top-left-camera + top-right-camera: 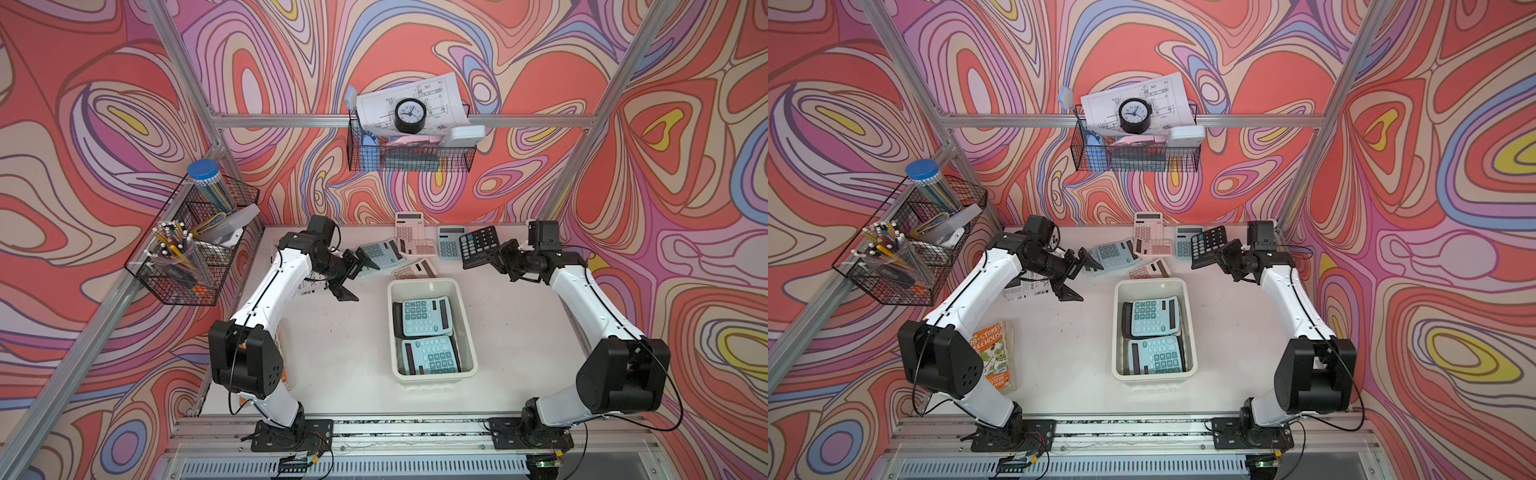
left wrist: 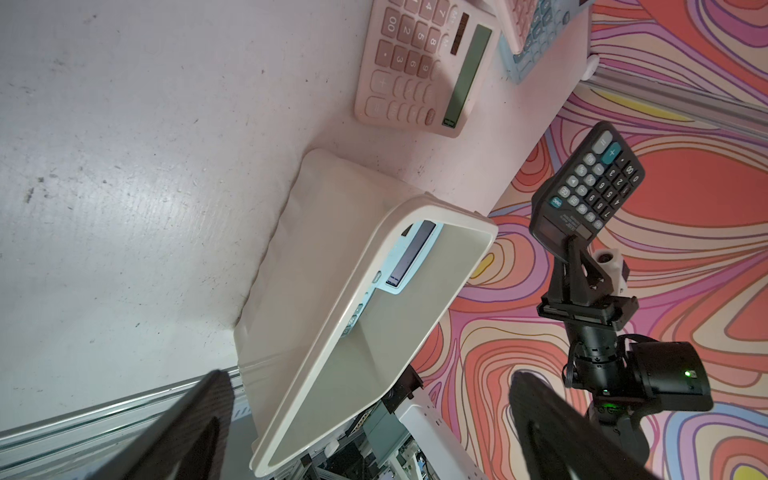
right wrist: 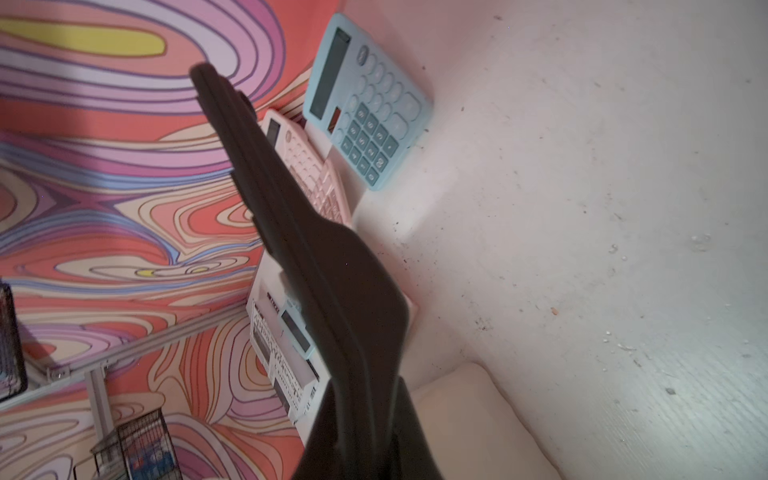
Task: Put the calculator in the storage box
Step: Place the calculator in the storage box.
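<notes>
Clamping blk calc (image 1: pixel 478 245), R claw (image 1: pixel 496 258); book (image 1: pixel 994 353) label "STOREY"

The storage box (image 1: pixel 434 376) is smooth cream plastic, the table (image 1: pixel 519 332) scuffed matt white.

Left of the storage box (image 1: pixel 1150 282), the orange book (image 1: pixel 994 353) shows "STOREY" and "REEHOUSE" on its cover, with the start of the title cut off by the arm. Just past the box's far end, the pink calculator (image 2: pixel 424 62) has keys reading 00, 2, 5, 8, 3, 6, 9. Off to the far right of the box, the black calculator (image 2: pixel 590 187) carries white digits and a plus sign on a teal key.
</notes>
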Controlling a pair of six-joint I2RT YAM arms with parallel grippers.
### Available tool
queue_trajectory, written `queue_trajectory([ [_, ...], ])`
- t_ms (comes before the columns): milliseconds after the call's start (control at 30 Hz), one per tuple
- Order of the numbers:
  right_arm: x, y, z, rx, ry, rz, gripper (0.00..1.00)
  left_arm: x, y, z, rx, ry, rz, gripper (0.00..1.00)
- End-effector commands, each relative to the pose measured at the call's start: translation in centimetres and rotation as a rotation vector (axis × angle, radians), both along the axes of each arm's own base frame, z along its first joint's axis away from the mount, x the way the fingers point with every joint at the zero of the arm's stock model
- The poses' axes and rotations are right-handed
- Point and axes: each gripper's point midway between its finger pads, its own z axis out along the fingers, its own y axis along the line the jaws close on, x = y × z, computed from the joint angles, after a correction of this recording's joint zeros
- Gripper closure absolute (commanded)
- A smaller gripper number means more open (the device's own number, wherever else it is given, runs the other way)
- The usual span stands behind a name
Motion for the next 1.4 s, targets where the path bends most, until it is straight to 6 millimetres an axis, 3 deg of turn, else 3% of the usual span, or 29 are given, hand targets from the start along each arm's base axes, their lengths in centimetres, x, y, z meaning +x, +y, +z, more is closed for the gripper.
queue_trajectory([
  [0,-1.1,2.8,2.2,0.045,-0.058,0.227,1.0,0.9,-0.9,1.8,-0.047,-0.104,-0.052,0.01],
  [167,-1.7,5.9,3.1,0.217,-0.052,0.396,1.0,0.9,-2.2,2.6,-0.12,-0.186,-0.096,0.02],
  [400,-4.4,10.0,2.9,0.418,0.039,0.564,1.0,-0.6,-2.7,2.5,-0.175,-0.272,-0.145,0.01],
  [700,-8.7,17.4,3.3,0.456,0.164,0.844,1.0,-4.1,-4.0,1.6,-0.258,-0.294,-0.244,0.02],
  [900,-10.7,19.5,1.4,0.481,0.277,0.92,1.0,-5.7,-4.3,1.2,-0.296,-0.26,-0.274,0.21],
  [1000,-11.4,20.2,1.2,0.493,0.297,0.937,1.0,-6.1,-4.3,1.0,-0.307,-0.249,-0.28,0.36],
  [1100,-12.2,20.8,1.1,0.502,0.314,0.955,1.0,-6.5,-4.0,0.5,-0.285,-0.238,-0.296,0.4],
  [1367,-13.6,21.5,1.2,0.515,0.332,0.983,1.0,-6.4,-4.4,0.6,-0.32,-0.237,-0.31,0.7],
])
